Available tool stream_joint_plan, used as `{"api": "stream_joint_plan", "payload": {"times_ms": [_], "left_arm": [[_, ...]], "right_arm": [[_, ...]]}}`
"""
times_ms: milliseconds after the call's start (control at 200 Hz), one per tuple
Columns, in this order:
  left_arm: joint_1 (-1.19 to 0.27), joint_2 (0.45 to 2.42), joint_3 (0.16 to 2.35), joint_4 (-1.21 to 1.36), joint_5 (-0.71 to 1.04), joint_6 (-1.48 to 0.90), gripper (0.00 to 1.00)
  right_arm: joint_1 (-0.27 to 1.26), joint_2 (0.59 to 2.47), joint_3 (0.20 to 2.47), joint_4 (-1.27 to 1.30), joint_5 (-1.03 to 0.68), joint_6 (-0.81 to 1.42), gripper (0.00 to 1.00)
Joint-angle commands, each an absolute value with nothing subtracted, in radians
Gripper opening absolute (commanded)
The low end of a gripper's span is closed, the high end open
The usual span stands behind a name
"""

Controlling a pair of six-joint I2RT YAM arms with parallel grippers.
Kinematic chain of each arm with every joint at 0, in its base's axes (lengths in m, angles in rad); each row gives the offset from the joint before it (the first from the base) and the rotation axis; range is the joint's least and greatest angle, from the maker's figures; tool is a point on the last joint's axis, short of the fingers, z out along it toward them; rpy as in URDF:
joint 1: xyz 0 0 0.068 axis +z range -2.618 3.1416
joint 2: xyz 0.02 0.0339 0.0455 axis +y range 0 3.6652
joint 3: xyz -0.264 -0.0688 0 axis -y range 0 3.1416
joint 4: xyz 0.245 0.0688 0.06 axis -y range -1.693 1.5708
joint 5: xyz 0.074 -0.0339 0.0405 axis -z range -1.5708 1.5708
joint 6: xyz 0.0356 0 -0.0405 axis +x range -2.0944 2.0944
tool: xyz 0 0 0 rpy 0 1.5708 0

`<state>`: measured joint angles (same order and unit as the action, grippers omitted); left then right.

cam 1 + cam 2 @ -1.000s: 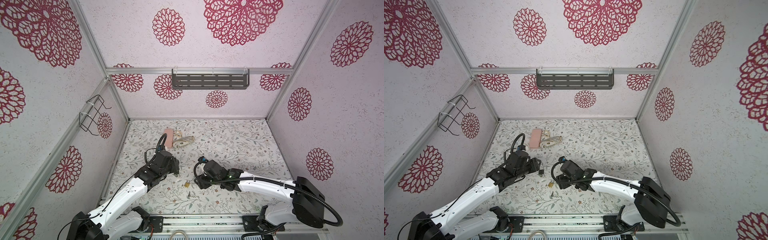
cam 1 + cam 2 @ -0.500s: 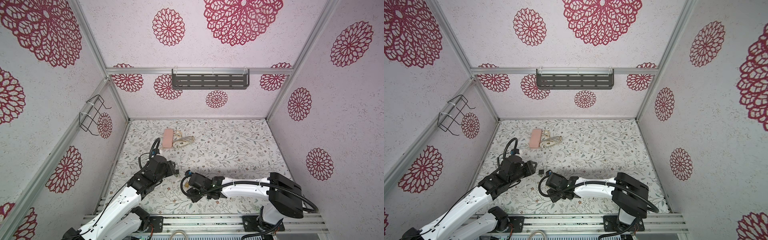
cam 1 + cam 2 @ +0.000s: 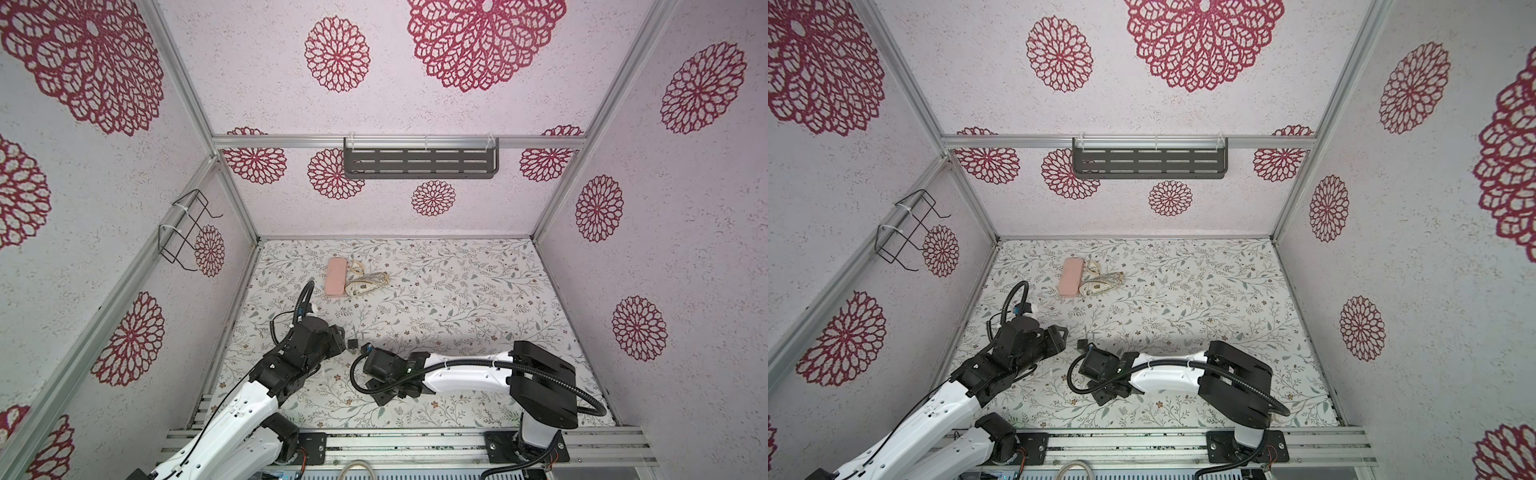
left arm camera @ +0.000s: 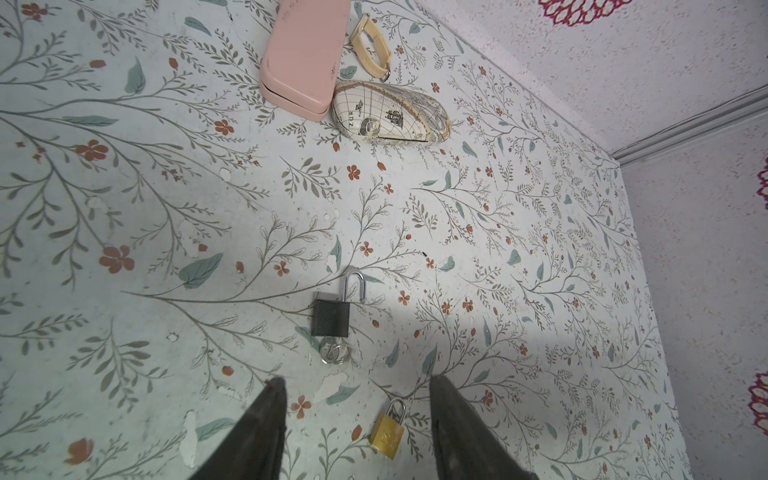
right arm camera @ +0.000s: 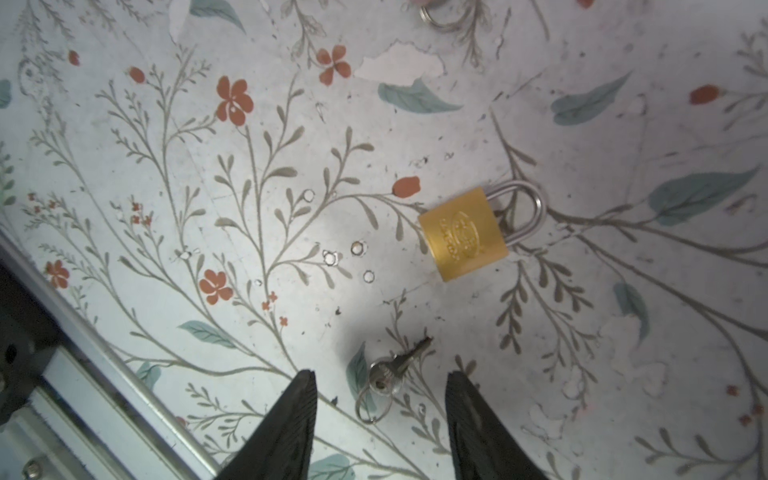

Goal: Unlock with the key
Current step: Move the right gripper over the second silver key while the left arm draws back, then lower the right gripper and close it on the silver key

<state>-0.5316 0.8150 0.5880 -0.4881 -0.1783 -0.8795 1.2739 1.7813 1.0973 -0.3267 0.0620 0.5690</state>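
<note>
Cannot find the brass padlock or the loose key in either top view, masked beneath the right arm. See only part of the pink case, cropped at the left wrist view's edge. Make out the black padlock in a top view only as 1 dark speck.

The left arm is stretched forward from the near left corner, and its wrist is bent downward. The left claw is seen with the jaws apart, and nothing is gripped. The right arm is laid low and reaches toward the left. The right claw is also spread, and nothing is gripped.
</note>
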Motion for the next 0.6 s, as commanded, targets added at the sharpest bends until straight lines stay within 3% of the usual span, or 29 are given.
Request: {"api": "stream_joint_plan", "payload": {"times_ms": [0, 595], "left_arm": [[-0.520, 0.802, 0.571, -0.479, -0.201, -0.896, 0.58], [-0.515, 0.859, 0.557, -0.347, -0.106, -0.936, 0.58]], "right_arm": [[1.282, 1.792, 1.132, -0.390, 0.107, 0.558, 0.54], [1.277, 1.791, 1.149, -0.544, 0.239, 0.535, 0.54]]}}
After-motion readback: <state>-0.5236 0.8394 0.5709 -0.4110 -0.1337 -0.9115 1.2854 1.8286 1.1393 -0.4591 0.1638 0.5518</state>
